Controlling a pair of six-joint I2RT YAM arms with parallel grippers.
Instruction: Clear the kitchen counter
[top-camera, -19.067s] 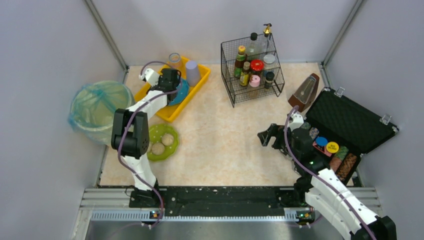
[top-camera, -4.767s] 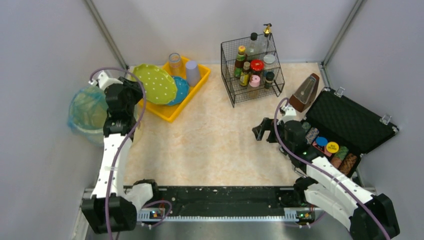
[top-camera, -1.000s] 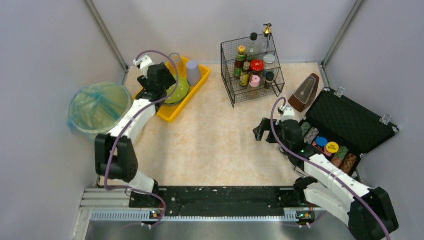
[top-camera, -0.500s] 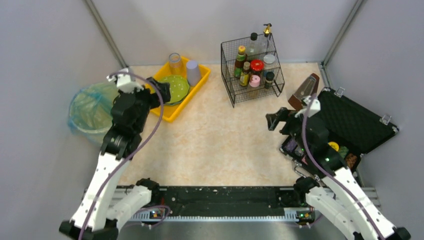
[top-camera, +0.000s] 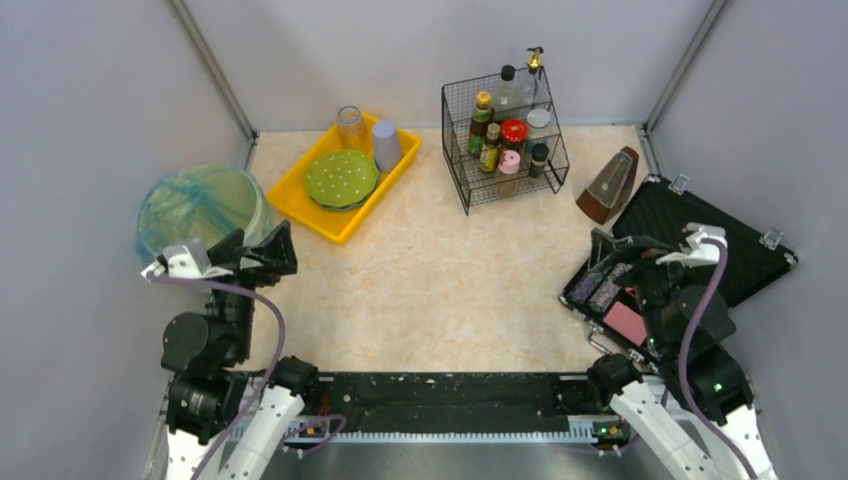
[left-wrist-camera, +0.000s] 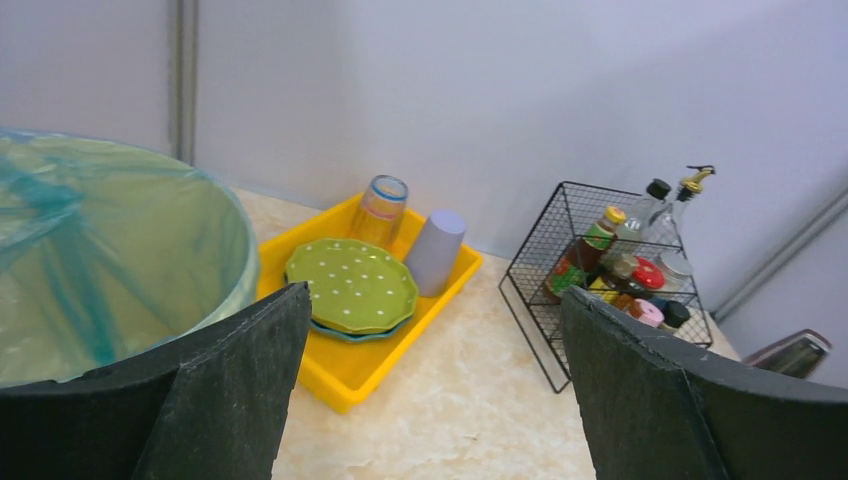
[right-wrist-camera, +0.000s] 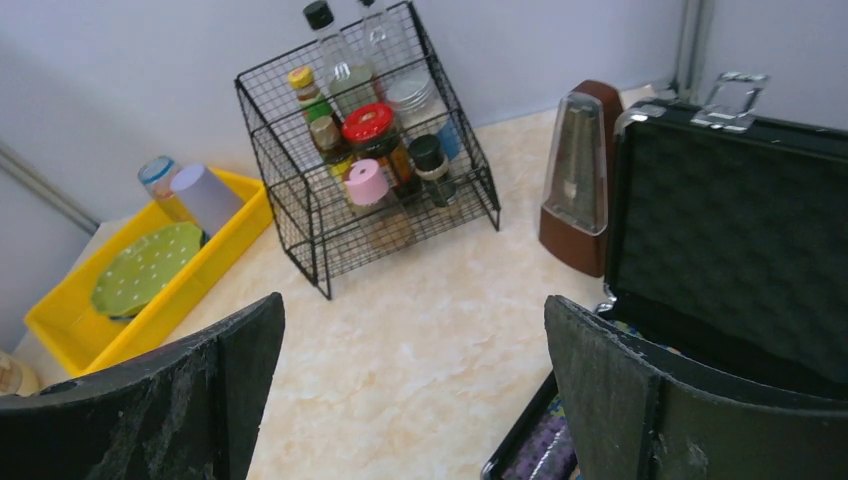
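From above, the counter (top-camera: 440, 270) runs from the grey walls to the black front rail. Its middle looks bare, and everything on it stands along the edges. A yellow tray (top-camera: 300, 205) at the back left holds a green plate (top-camera: 341, 177), a glass (top-camera: 350, 122) and a lilac cup (top-camera: 385, 143), probably gathered so one carrier takes all the dishes. A wire rack (top-camera: 505, 130) keeps the bottles upright near the back wall. A metronome (top-camera: 608, 187) stands just beside an open case (top-camera: 700, 240) on the right. A lined bin (top-camera: 200, 205) sits off the left edge, likely for scraps. The left gripper (top-camera: 262, 252) hangs near the bin and the right gripper (top-camera: 625, 250) over the case's back left part, both close to their own sides and touching nothing.

The left wrist view shows the left gripper (left-wrist-camera: 430, 400) with its fingers spread wide and nothing between them. The plate (left-wrist-camera: 350, 285) lies flat on a blue one inside the tray (left-wrist-camera: 345, 375), and the cup (left-wrist-camera: 436, 250) leans against the tray wall.

The right wrist view shows the right gripper (right-wrist-camera: 410, 400) gaping the same way, also empty. It looks past the rack (right-wrist-camera: 370, 150) to the metronome (right-wrist-camera: 578, 180) and the case (right-wrist-camera: 730, 210), whose lid is laid back. The task looks near its end, though whether the case must go I cannot tell.
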